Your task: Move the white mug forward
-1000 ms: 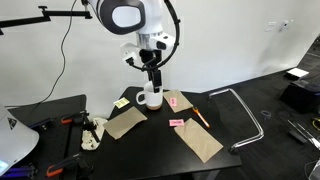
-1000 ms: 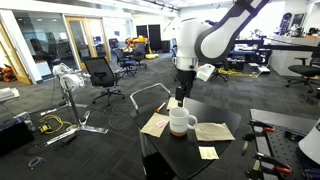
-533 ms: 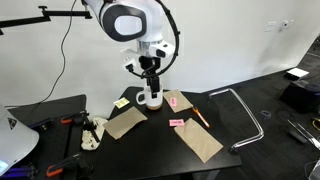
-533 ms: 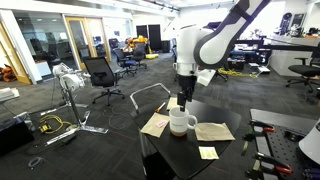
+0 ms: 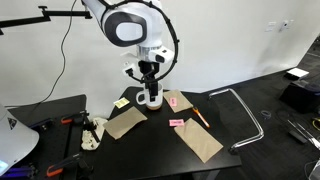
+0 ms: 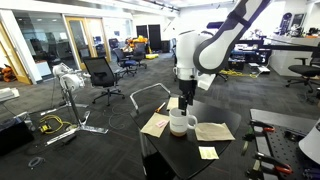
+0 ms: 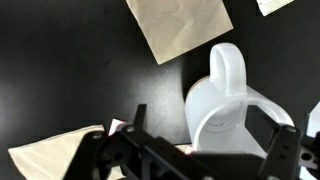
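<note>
The white mug (image 5: 150, 98) stands upright on the black table (image 5: 150, 150), also seen in an exterior view (image 6: 180, 123). My gripper (image 5: 150, 84) hangs straight above it, fingertips at about rim height (image 6: 183, 104). In the wrist view the mug (image 7: 228, 100) sits with only one side of its wall between the two dark fingers of the gripper (image 7: 200, 117), with its handle (image 7: 228, 62) pointing away from the camera. The gripper is open and there is a gap between the fingers and the mug's wall.
Brown paper pieces (image 5: 125, 122) (image 5: 200, 141) lie by the mug, with pink sticky notes (image 5: 176, 122), a yellow note (image 5: 120, 103) and an orange pen (image 5: 200, 117). A bent metal frame (image 5: 245, 110) lies to one side. The table edge is close in front (image 6: 165, 165).
The gripper has come down a little over the white mug. The mug has not moved.
</note>
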{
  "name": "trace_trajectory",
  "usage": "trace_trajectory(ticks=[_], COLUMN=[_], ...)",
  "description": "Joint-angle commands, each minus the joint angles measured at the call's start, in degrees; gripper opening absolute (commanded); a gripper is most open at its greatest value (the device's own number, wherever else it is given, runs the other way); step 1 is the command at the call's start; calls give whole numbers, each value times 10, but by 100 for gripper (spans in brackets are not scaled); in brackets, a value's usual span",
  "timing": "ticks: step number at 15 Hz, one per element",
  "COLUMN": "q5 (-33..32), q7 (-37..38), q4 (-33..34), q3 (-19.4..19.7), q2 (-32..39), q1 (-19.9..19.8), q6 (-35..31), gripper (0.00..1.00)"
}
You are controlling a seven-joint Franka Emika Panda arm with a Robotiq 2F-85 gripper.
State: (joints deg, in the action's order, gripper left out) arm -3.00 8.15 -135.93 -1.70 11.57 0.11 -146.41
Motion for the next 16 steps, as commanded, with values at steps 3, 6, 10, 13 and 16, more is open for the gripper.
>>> trace_trajectory(ticks=[3,6,10,13,16], q5=[18,20,25,26,25], q7=[-7,-6,-6,-5,-4], q4=[7,10,15,20,26], q3=[4,5,4,5,4], q2=[20,30,41,46,50], q1=[6,6,6,7,8], q6=[-22,-28,-32,-33,-32], gripper=[100,100,74,51,27])
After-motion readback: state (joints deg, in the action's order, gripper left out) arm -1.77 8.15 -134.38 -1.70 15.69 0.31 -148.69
